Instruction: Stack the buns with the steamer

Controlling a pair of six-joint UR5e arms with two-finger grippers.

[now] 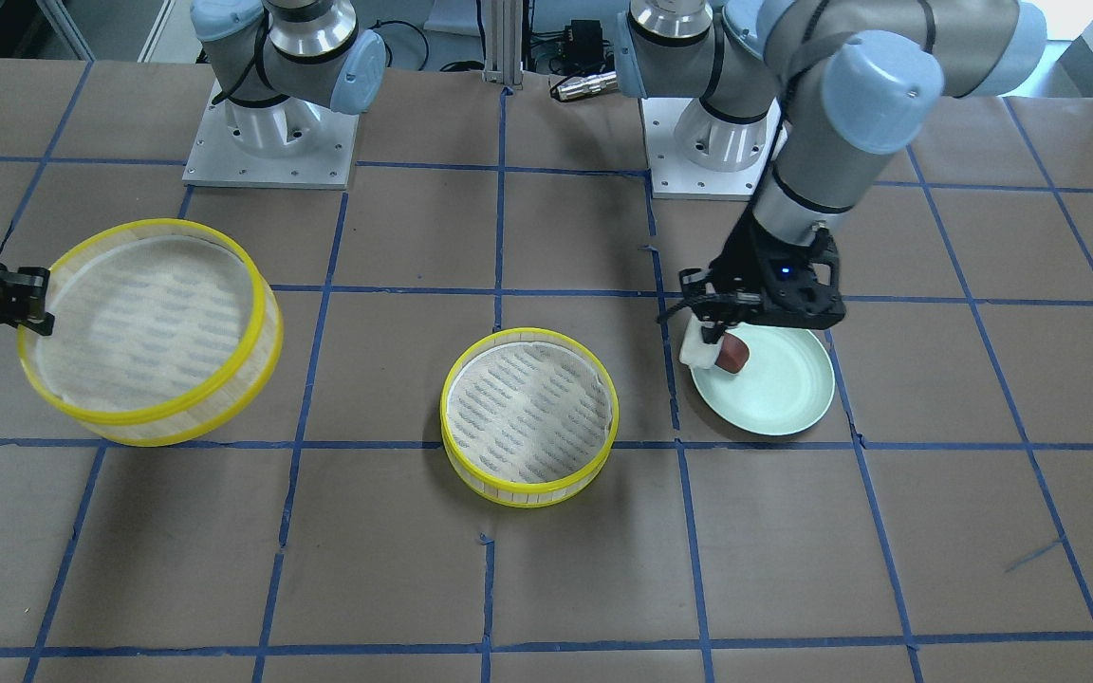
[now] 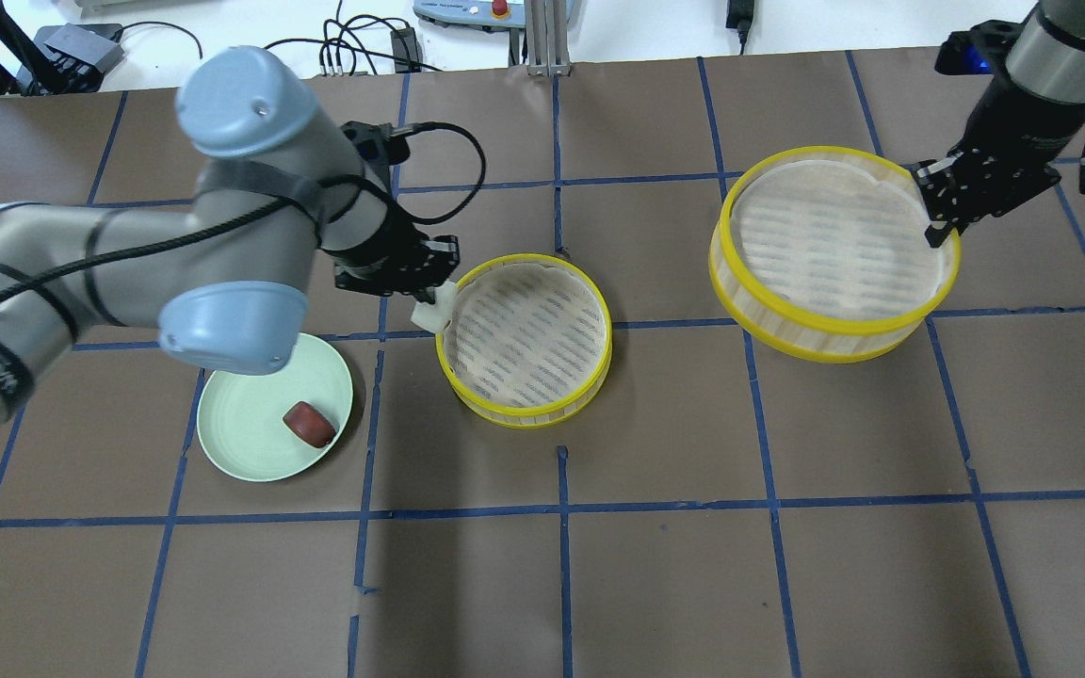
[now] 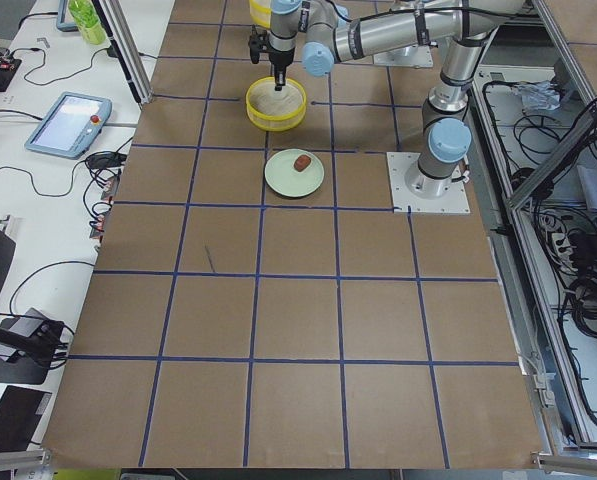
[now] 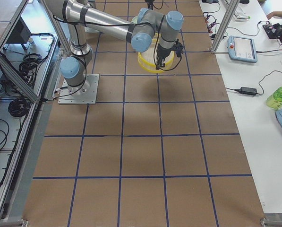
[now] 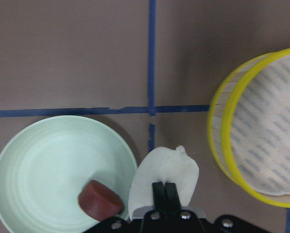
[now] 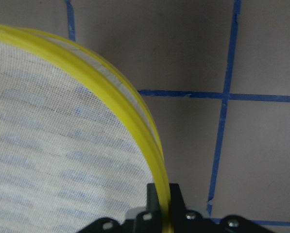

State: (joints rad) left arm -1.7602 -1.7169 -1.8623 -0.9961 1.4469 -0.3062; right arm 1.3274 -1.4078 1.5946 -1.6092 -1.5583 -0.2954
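Observation:
My left gripper (image 2: 429, 303) is shut on the white bun (image 2: 438, 310) and holds it in the air between the plate and the near edge of the middle steamer basket (image 2: 524, 411). The wrist view shows the white bun (image 5: 166, 172) pinched between the fingers. The reddish-brown bun (image 2: 309, 424) lies on the pale green plate (image 2: 241, 447). My right gripper (image 2: 940, 226) is shut on the yellow rim of the second steamer basket (image 2: 825, 339) and holds it lifted and tilted. Both baskets are empty.
Brown paper with blue tape lines covers the table. The two arm bases (image 1: 271, 142) stand at the robot's edge. Cables and a pendant (image 2: 495, 9) lie beyond the far edge.

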